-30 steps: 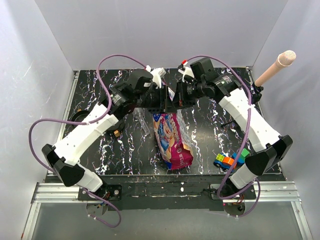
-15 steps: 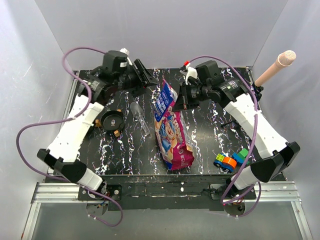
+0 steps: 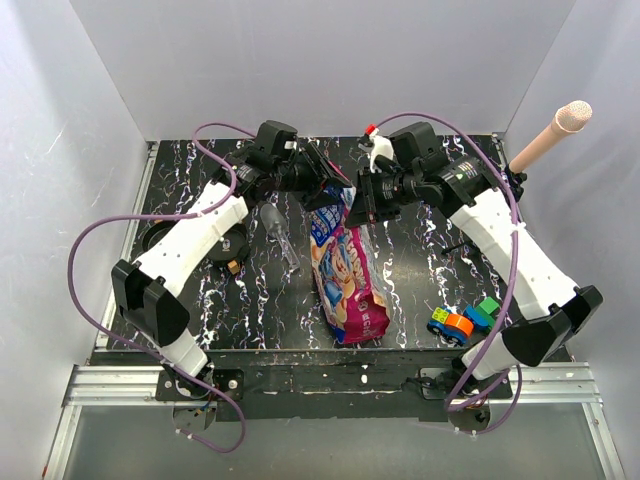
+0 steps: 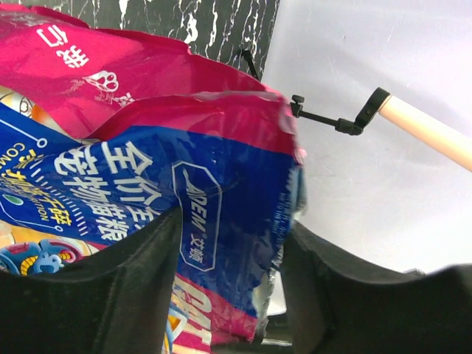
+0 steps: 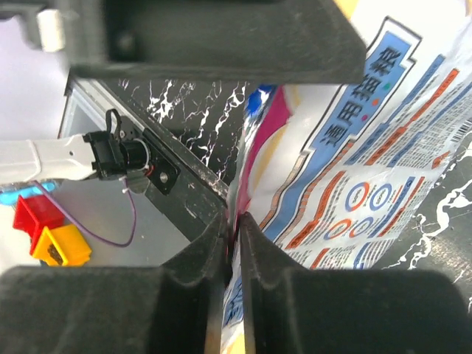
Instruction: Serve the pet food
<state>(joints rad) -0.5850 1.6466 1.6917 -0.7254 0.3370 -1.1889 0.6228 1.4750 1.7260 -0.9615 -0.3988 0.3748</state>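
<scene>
Right gripper (image 5: 234,221) is clenched on the thin top edge of the pet food bag (image 3: 345,275), its fingers nearly meeting. Left gripper (image 4: 232,232) is released, its 2 fingers spread either side of the bag's blue-and-magenta top. The bag's lower end rests near the front edge of the marbled black table (image 3: 410,290); the kibble cannot be seen. Toy blocks (image 3: 462,320) lie well right

Left gripper (image 4: 230,265) jaws apart; right gripper (image 5: 233,251) pinched nearly closed
</scene>
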